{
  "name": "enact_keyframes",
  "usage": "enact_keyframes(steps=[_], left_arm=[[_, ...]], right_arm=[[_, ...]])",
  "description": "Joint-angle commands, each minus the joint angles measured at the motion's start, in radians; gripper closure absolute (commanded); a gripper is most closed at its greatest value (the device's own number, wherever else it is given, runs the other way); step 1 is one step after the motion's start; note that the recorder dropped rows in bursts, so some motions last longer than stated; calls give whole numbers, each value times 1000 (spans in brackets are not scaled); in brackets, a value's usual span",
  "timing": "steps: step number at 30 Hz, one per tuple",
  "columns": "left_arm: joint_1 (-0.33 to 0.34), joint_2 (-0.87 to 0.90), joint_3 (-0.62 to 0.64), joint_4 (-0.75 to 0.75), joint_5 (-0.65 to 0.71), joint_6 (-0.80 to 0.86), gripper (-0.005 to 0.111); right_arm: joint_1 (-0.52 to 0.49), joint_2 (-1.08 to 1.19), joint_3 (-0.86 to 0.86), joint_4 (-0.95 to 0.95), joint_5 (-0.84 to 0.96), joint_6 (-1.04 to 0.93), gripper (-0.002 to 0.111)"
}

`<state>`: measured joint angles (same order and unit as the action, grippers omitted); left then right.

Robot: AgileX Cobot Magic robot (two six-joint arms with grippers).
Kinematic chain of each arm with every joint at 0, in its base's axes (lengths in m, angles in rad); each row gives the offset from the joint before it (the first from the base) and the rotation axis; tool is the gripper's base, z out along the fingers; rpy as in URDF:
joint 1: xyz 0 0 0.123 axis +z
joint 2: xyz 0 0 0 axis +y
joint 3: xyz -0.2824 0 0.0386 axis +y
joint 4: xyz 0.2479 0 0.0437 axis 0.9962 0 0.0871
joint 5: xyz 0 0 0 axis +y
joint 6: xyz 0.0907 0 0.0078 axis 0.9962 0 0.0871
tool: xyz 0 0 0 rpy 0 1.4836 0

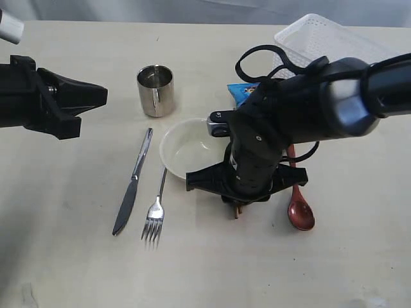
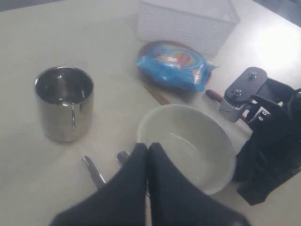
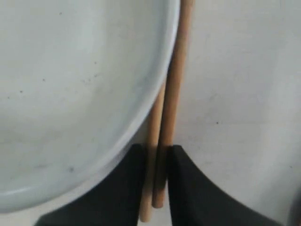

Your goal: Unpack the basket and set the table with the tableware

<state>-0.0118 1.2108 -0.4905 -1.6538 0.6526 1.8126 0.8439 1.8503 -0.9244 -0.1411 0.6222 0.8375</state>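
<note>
Our right claw [image 3: 156, 151] pinched the slim wooden chopstick pair [image 3: 171, 94] lengthwise between its jaws, against the round cream bowl [image 3: 70, 94]; our left claw [image 2: 147, 149], pressed together, sat farther off.

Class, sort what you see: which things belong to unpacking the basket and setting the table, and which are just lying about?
Belong to the job: basket, table, steel cup, bowl, knife, fork, wooden spoon, chopsticks, brown plate.

Just lying about: blue snack bag, sitting on the plate.

Exterior overhead, wrist views close, sharing bowl [image 1: 185, 149]
</note>
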Motion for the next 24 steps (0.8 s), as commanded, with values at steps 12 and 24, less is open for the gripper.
enact_keyframes(steps=[12,24], left_arm=[[3,0,6,0,0,7,107],[3,0,6,0,0,7,107]], right_arm=[[0,24,7,-5,91,80,108],[25,21,57,28,146,129,108]])
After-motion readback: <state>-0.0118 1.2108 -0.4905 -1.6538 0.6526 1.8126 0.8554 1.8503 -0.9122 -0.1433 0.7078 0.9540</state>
